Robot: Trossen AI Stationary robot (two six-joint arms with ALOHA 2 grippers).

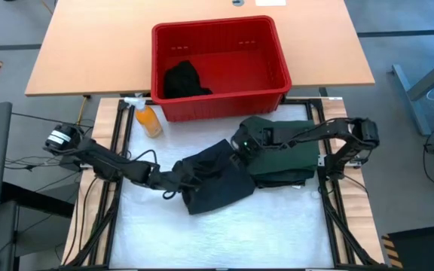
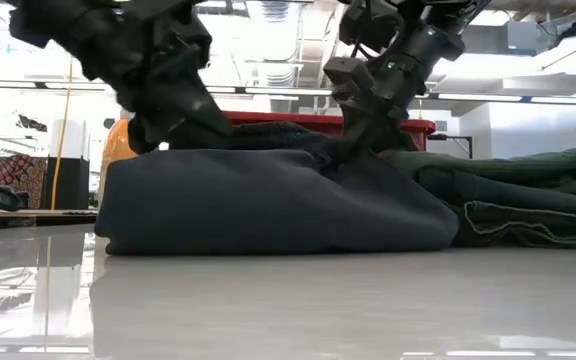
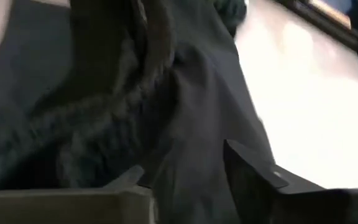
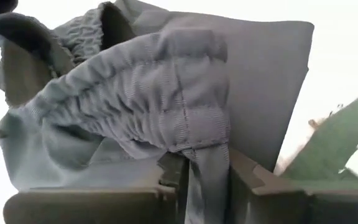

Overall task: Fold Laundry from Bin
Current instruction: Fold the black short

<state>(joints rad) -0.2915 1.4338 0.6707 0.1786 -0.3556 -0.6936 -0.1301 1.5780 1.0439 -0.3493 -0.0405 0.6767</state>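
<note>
**Two robot arms pinching dark trousers on a white folding mat**

At the left, the dark left arm reaches in low across the table, and its left gripper (image 1: 173, 179) sits at the left edge of the charcoal-black soft cloth trousers (image 1: 213, 181). Its fingers are partly spread with dark cloth between them; whether they grip it cannot be told. The trousers lie bunched in the middle of the white mat (image 1: 224, 233), touching a dark olive-green folded garment (image 1: 288, 154) on the right. The right gripper (image 1: 241, 147) pinches a strip of the gathered elastic waistband (image 4: 160, 93) between narrowly parted fingers.

Behind stands the bright red ribbed plastic bin (image 1: 221, 105), holding one more black garment (image 1: 184, 79).

The trousers look light and limp, likely to sag and slip. The thicker waistband seems the firmest place to hold.
</note>
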